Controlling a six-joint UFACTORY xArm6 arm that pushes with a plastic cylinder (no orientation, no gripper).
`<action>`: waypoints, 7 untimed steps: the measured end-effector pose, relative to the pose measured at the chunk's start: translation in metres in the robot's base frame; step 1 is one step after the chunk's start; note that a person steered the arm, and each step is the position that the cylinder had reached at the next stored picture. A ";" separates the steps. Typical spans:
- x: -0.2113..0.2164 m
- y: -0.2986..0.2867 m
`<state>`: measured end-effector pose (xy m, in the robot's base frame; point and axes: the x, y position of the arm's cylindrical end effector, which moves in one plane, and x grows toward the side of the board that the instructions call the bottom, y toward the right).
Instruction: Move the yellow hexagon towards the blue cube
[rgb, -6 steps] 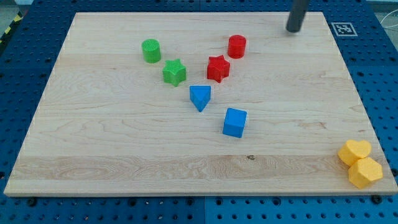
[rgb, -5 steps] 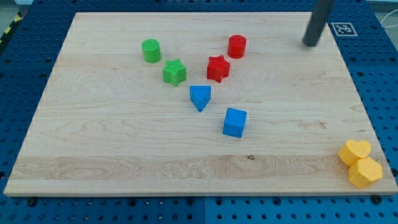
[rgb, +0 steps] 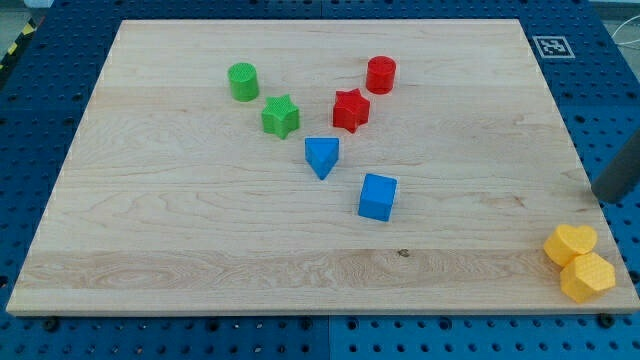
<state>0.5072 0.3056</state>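
Pale wood planking forms the board (rgb: 180, 230), which is laid on a blue perforated bench. My tip (rgb: 607, 198) is seen at the board's three-o'clock edge, bare and touching no block. The yellow hexagon (rgb: 588, 277) lies near it at six o'clock, in the corner at the view's bottom right, pressed against a yellow heart (rgb: 570, 243) at its eleven o'clock. The blue cube (rgb: 378, 197) sits well apart, at nine o'clock from the tip, near the board's middle. A blue triangular block (rgb: 321, 156) is placed at the cube's ten o'clock.
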 end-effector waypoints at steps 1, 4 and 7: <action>0.015 -0.014; 0.025 -0.020; 0.070 -0.017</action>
<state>0.5774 0.2881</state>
